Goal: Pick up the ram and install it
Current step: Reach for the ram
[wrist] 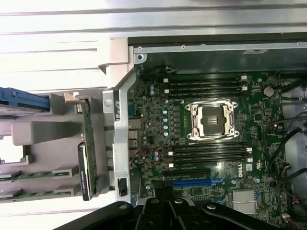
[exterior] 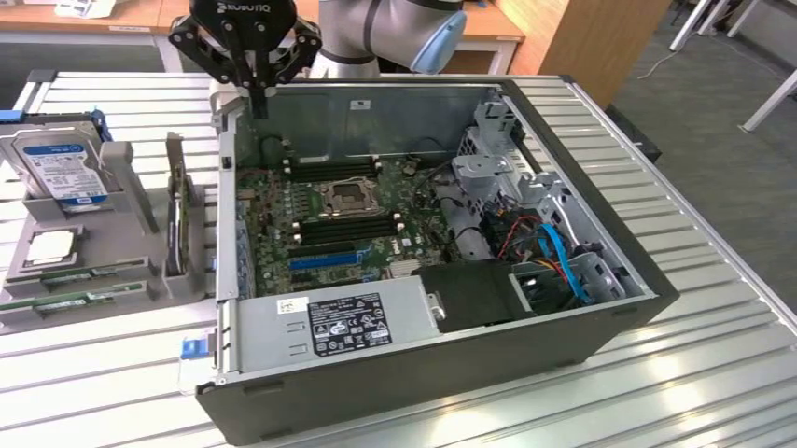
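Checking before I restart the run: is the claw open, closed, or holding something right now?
Claw: closed, with nothing visible between its fingertips.

place: robotics lab | signs: robot arm [exterior: 398, 28] at the far edge of a slatted metal table [exterior: 697, 373] | centre: opened PC case [exterior: 436, 373], motherboard [exterior: 336, 215] bare | exterior view's left: grey rack [exterior: 125, 271] holding a drive [exterior: 62, 168] (blue label) | far: wooden desks [exterior: 125, 19], grey carpet [exterior: 734, 187] beside the table
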